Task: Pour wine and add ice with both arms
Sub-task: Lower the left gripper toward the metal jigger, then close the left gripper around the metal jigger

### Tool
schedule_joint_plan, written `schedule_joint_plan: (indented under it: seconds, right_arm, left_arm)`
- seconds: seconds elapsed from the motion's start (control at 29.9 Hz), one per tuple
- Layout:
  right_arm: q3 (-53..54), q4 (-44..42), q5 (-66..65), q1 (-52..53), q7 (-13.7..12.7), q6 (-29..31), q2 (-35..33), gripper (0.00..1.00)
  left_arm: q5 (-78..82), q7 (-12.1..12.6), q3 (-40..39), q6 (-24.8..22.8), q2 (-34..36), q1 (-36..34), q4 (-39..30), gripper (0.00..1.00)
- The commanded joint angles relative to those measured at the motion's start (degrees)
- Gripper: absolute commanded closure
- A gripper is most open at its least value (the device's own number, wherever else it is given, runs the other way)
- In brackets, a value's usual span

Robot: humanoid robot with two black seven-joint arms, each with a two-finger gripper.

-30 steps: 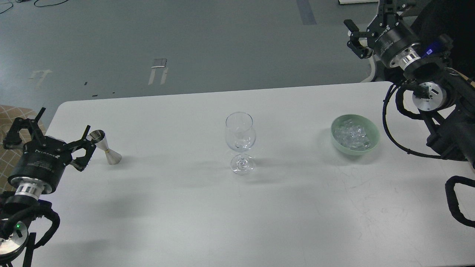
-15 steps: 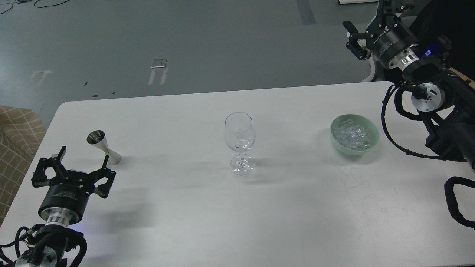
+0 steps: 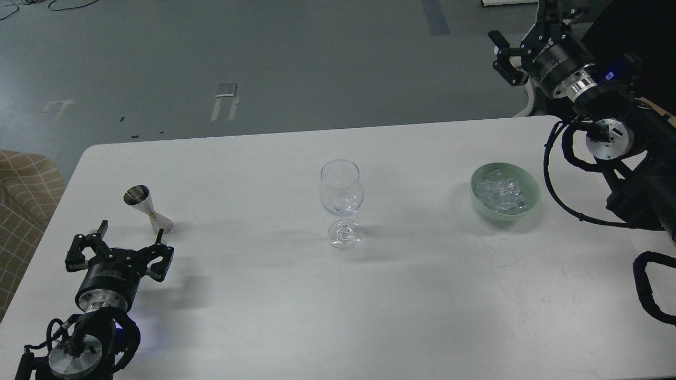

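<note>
Head view: the left claw (image 3: 120,252) sits low at seven o'clock on the white desk (image 3: 296,306), fingers spread wide and holding nothing. Over the last second it has swung away from the desk's left edge and dropped toward the robot, and its fingertips now rest just below the steel jigger (image 3: 148,209), which stands at nine o'clock, tilted, apparently untouched. Any wine would be in that jigger, but the liquid cannot be made out from here. By my read this is a line-up for the pick, claw open and coming at the cup from the near side.

Dead centre stands the stemmed glass (image 3: 341,203), upright and looking empty, so pouring has not begun.

At three o'clock the pale green bowl (image 3: 505,191) holds the ice (image 3: 500,192), a glinting heap of clear chunks, none of it taken yet.

The right claw (image 3: 520,45) hangs up at one o'clock, beyond the desk's far corner and well apart from the bowl. It has barely shifted in that second. One finger shows on its left side, but whether it is spread or closed I cannot tell.
</note>
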Motion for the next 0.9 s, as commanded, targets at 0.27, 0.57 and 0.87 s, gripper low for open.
schedule_joint_plan:
  seconds: [0.27, 0.57, 0.87]
  right_arm:
    - [0.0, 0.1, 0.0, -0.3, -0.1, 0.0, 0.0, 0.00]
    - [-0.1, 0.4, 0.0, -0.4, -0.1, -0.1, -0.3, 0.00]
    - [-0.1, 0.4, 0.0, -0.9, -0.1, -0.1, -0.2, 0.00]
  left_arm:
    - [-0.1, -1.9, 0.0, 1.9, 0.1, -7.0, 6.9, 0.01]
    - [0.0, -2.2, 0.1, 1.9, 0.1, -10.2, 12.0, 0.01]
    - [0.3, -2.9, 0.3, 1.6, 0.3, -11.6, 14.1, 0.03]
